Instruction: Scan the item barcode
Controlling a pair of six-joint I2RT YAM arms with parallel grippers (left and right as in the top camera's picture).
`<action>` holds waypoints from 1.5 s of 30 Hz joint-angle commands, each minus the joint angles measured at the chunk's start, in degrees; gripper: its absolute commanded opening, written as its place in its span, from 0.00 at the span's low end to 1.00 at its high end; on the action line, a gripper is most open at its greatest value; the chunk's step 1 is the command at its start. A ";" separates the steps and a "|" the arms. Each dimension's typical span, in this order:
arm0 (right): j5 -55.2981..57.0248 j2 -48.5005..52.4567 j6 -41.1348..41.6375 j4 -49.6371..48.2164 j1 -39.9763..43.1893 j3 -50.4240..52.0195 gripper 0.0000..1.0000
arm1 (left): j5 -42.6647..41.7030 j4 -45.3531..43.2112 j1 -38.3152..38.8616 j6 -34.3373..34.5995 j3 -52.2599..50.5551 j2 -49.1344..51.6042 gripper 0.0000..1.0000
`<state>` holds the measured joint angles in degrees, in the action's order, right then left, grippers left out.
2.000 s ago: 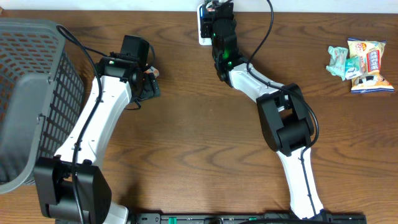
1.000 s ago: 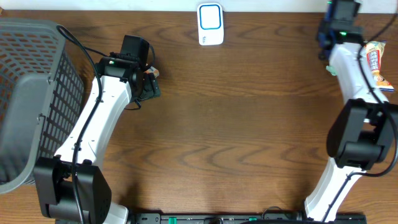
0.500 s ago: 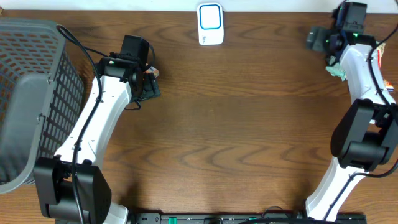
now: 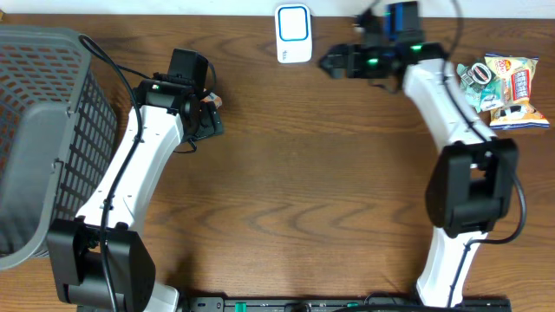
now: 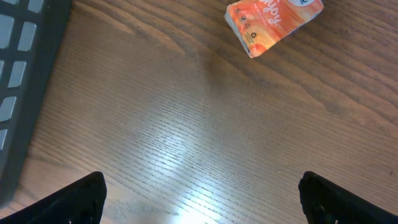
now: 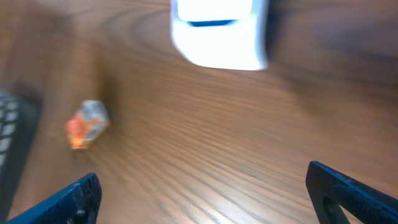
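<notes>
Small crinkled orange snack packet (image 5: 273,22) lies flat on the brown wooden desk (image 4: 295,191), well left of the white scanner with a blue face (image 4: 293,33) and just ahead of the left gripper (image 5: 202,202). That gripper hovers over bare desk with jaws wide apart, holding nothing. The right gripper (image 4: 338,62) sits just right of the scanner, also spread wide and empty.

Step judged: pre-grasp, one item already scanned and set down at the right. The next move probably calls for the left gripper to reach forward over the packet, close on it, lift, carry it right to the scanner and turn the barcode side to the blue face. Thin foil could slip or crumple.

More packets, a pale green and an orange-white one (image 4: 503,87), lie far right of the scanner. It is unclear which item is meant. A grey mesh basket (image 4: 35,130) stands far left of the scanner.

Hard to see:
- No barcode is visible on any packet.
- In the overhead view the orange packet is almost wholly hidden under the left wrist.
- The right wrist view is blurred.
- The basket is cut off at the frame edge.
</notes>
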<state>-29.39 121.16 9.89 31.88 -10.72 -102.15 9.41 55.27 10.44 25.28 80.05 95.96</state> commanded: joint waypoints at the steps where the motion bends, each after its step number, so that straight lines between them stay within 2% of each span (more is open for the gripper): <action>1: 1.46 0.37 6.14 -2.62 -4.85 0.07 0.99 | 1.16 0.17 -0.13 -0.33 -0.33 0.28 0.98; 5: 6.45 0.87 15.69 -6.47 -10.12 0.07 0.99 | 1.16 0.17 -0.13 -0.33 -0.33 0.28 0.98; 12: 13.42 1.05 16.24 -8.31 -14.56 0.07 0.99 | 1.16 0.17 -0.13 -0.33 -0.33 0.28 0.97; 17: 16.28 1.05 16.22 -3.76 -11.82 0.07 0.99 | 1.16 0.17 -0.13 -0.33 -0.33 0.28 0.98; 22: 18.56 1.05 16.20 4.87 -7.19 0.07 0.99 | 1.16 0.17 -0.13 -0.33 -0.33 0.28 0.98; 28: 29.35 1.05 16.20 13.29 -2.14 0.07 0.99 | 1.16 0.17 -0.13 -0.33 -0.33 0.28 0.98; 32: 30.80 1.05 16.20 18.36 1.49 0.07 0.99 | 1.16 0.17 -0.13 -0.33 -0.33 0.28 0.97; 41: 30.95 1.05 14.71 21.68 3.67 0.07 0.99 | 1.16 0.17 -0.13 -0.33 -0.33 0.28 0.98; 45: 30.95 1.05 14.71 21.68 3.52 0.07 0.99 | 1.16 -3.45 -0.13 -0.33 -0.33 0.28 0.98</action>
<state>0.80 121.49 25.19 53.34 -7.20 -102.15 9.41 53.60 10.44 25.30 80.05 95.96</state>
